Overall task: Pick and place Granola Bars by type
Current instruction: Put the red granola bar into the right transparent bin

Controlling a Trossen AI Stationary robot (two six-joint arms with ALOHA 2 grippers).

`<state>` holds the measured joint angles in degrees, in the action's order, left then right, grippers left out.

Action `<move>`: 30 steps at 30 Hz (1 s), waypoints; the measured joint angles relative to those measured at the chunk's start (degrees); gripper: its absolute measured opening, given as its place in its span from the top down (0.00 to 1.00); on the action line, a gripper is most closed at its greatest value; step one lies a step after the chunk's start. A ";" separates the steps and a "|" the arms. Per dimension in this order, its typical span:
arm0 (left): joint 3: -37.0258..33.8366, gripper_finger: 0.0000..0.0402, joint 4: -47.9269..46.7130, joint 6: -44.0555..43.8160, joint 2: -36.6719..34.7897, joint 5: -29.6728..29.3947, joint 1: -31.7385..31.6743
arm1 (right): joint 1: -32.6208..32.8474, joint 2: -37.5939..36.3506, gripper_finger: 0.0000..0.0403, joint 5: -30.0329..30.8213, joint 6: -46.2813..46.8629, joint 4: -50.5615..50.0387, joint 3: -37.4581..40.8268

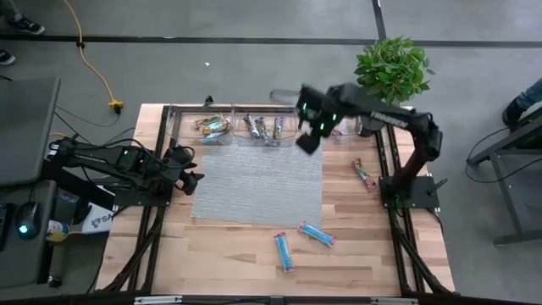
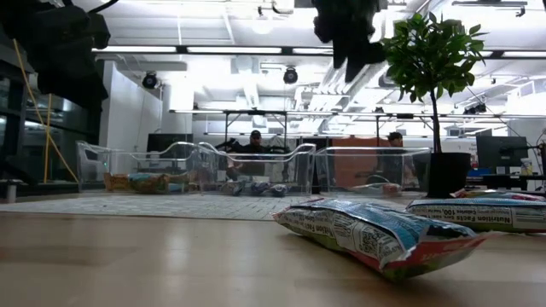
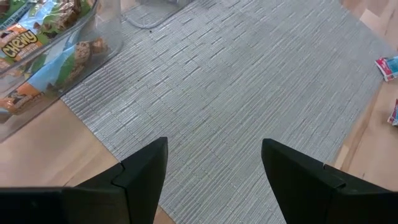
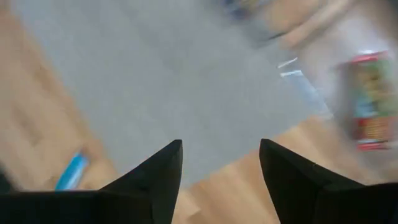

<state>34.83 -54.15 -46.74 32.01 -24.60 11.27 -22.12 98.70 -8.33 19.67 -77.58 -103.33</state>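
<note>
Clear bins (image 1: 254, 114) top centre: left holds tan-green bars (image 1: 212, 127), middle dark bars (image 1: 262, 128). Two blue bars (image 1: 315, 233) bottom centre; one bar (image 1: 364, 174) at right. Right gripper (image 1: 310, 127) over bins, fingers half open, empty. Left gripper (image 3: 214, 163) wide, empty, mid-left.

- Both arms: dark, near-black links, 2 in total, seen from above.
- Right arm (image 1: 398, 119): pale lettering along the forearm link, unreadable; green indicator lights glow at its wrist end.
- Left arm (image 1: 110, 165): black cables trail from its base; 1 small green light on the upper link.
- Left claw (image 3: 214, 163): 2 matte black fingers, angular, tapering to blunt wedge tips.
- Right claw (image 4: 221, 163): 2 black fingers, same wedge profile.
</note>
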 joint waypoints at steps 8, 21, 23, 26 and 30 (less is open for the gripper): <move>0.00 0.36 -0.02 0.13 -0.01 -0.12 0.00 | 13.90 -0.85 0.51 5.24 14.81 -1.94 7.58; -0.02 0.36 -0.05 1.46 -0.01 -0.01 0.00 | 17.01 -21.02 0.51 7.35 38.16 19.12 49.71; -0.02 0.36 -0.06 1.46 0.00 -0.04 0.00 | 16.19 -24.82 0.51 10.19 41.57 18.06 52.15; -0.02 0.36 -0.04 1.46 -0.01 -0.04 0.00 | 14.52 -29.26 0.51 14.00 46.96 13.40 54.65; -0.02 0.36 -0.04 1.46 0.00 -0.09 0.00 | 12.20 -33.21 0.51 15.30 49.79 11.28 58.17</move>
<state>34.81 -54.19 -45.28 32.01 -24.69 11.27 -9.92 65.49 6.97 69.46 -66.30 -45.16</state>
